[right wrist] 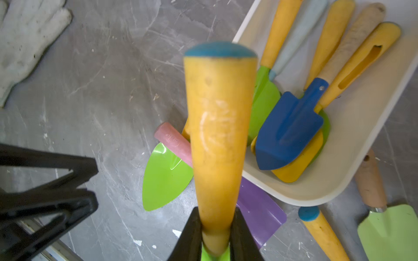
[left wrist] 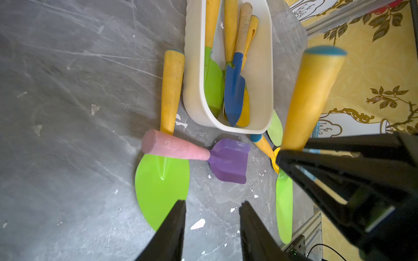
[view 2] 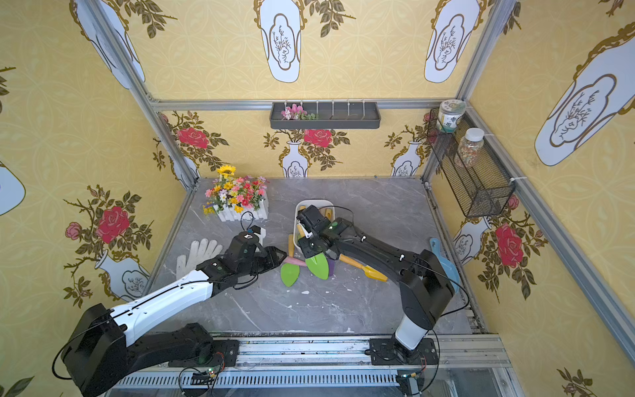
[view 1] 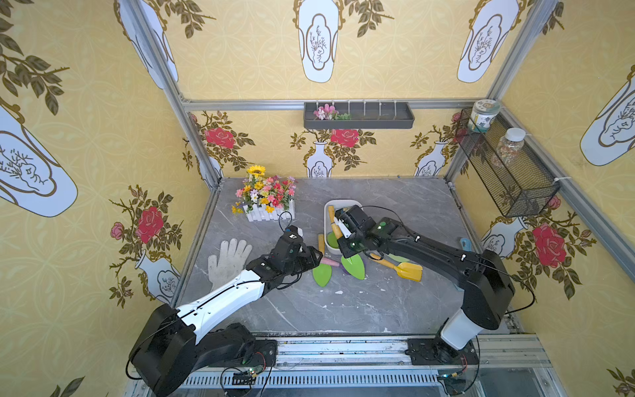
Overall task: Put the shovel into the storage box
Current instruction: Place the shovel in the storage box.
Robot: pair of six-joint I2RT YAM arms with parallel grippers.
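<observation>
The yellow-handled, blue-capped shovel (right wrist: pixel 218 135) is clamped at its neck in the right jaws, green blade mostly hidden behind them, handle projecting ahead, near the white glossy storage box (right wrist: pixel 316 194); the left jaws stand parted, empty.

A toy shovel (right wrist: pixel 218 135) with a tapered yellow handle, a blue end cap and a bright green pointed blade is held clear of the table (right wrist: pixel 113 90). The right gripper (right wrist: pixel 216 219) clamps it low on the handle, just above the blade. It hangs tilted at the near end of the storage box (right wrist: pixel 339 180), a glossy white rounded tub standing on the grey surface. Inside the box lie several shovels (right wrist: pixel 291 126), lengthwise: yellow handles, green blades, one blue blade, one yellow.
</observation>
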